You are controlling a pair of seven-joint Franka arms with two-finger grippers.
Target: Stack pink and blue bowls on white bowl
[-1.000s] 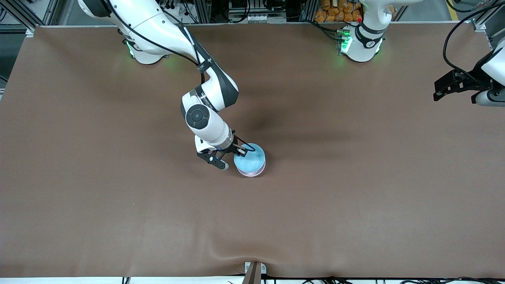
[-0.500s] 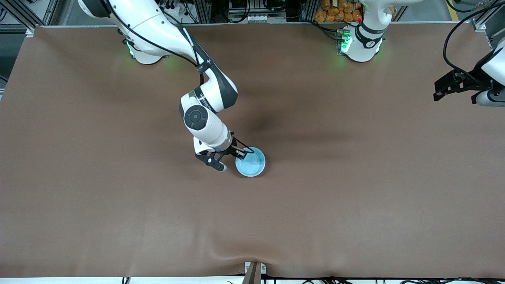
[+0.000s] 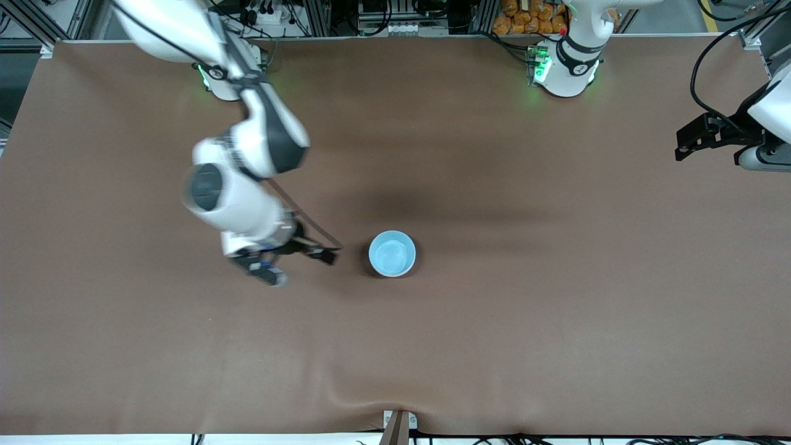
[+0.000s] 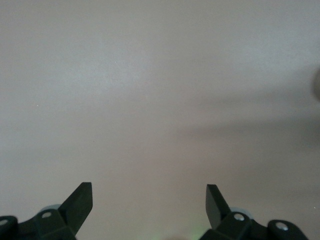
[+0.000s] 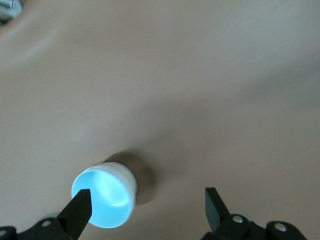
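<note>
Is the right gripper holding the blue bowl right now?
No, the right gripper is open and hangs over bare table apart from the blue bowl, which sits free on the stack.

A blue bowl (image 3: 392, 253) sits near the middle of the brown surface (image 3: 494, 346), only its blue inside and rim showing. The right tool (image 3: 301, 264) hangs over bare surface beside the bowl, toward the right arm's end, fingers spread and empty. The left tool (image 3: 686, 141) waits over the left arm's end.
</note>
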